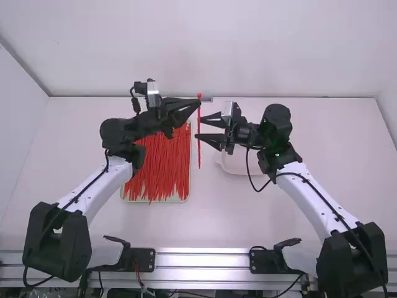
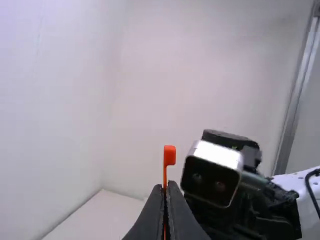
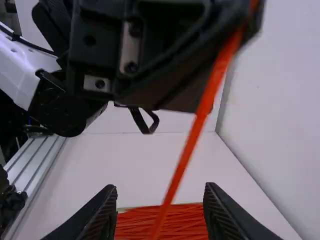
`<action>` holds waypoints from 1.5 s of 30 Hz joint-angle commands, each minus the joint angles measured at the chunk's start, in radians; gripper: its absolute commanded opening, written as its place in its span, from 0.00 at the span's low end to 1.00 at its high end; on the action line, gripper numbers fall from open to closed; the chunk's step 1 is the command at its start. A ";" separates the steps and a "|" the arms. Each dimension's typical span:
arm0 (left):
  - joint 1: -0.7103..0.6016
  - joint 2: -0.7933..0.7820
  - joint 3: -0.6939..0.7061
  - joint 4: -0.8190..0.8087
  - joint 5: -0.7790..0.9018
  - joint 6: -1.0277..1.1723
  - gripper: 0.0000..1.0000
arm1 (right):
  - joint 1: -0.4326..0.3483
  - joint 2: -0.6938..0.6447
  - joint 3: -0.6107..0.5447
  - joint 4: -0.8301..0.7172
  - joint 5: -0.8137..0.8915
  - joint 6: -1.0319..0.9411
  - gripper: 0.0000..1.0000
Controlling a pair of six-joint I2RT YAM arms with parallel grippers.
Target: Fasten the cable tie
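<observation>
The white table [image 1: 347,143] carries a tray [image 1: 155,200] of red ties [image 1: 162,166] left of centre, with a white dish [image 1: 237,167] just beside it.

Red cable tie [image 1: 199,152], upright, straight

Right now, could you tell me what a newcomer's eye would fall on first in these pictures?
First comes the single red cable tie, hanging upright above the middle of the table and pinched near its head by the shut left gripper. The right gripper sits open beside it, with a finger on either side of the strap and clear of it. Below, a bright heap of red ties lies on a board under the left arm.
</observation>
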 commanded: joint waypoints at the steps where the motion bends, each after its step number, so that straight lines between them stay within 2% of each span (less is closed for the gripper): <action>1: -0.013 0.004 0.010 -0.019 0.010 0.062 0.01 | -0.009 0.006 0.025 0.014 -0.005 0.006 0.47; 9: -0.014 0.004 -0.030 0.058 0.011 0.057 0.01 | -0.025 0.006 0.025 0.030 -0.005 0.031 0.49; 15: -0.013 0.004 -0.031 0.041 0.002 0.057 0.01 | -0.025 0.006 0.025 0.068 -0.006 0.057 0.50; 25: -0.014 0.004 -0.031 0.072 -0.006 0.031 0.02 | 0.010 0.027 0.025 0.079 0.030 0.056 0.50; 26: -0.014 0.004 -0.031 0.066 -0.012 0.035 0.01 | 0.016 0.033 0.025 0.082 0.041 0.057 0.45; 27: -0.014 0.004 -0.031 0.064 -0.011 0.034 0.01 | 0.016 0.038 0.025 0.082 0.042 0.057 0.29; 29: -0.014 0.004 -0.031 0.066 -0.006 0.034 0.01 | 0.012 0.043 0.025 0.082 0.040 0.057 0.05; 30: -0.014 0.004 -0.031 0.068 0.000 0.035 0.01 | 0.007 0.047 0.025 0.087 0.041 0.066 0.00; 37: -0.014 0.004 -0.031 0.064 0.000 0.035 0.01 | -0.023 0.057 0.025 0.138 0.003 0.136 0.00; 38: -0.012 0.004 -0.031 0.063 0.000 0.035 0.12 | -0.037 0.057 0.025 0.137 -0.019 0.136 0.00; 39: -0.007 0.004 -0.031 0.059 0.009 0.034 0.30 | -0.054 0.057 0.025 0.133 -0.041 0.137 0.00; 42: 0.016 0.004 -0.031 0.070 0.051 0.034 0.52 | -0.081 0.057 0.025 0.134 -0.075 0.167 0.00; 45: 0.052 0.004 -0.010 0.035 0.126 0.035 0.65 | -0.120 0.057 0.025 0.133 -0.135 0.170 0.00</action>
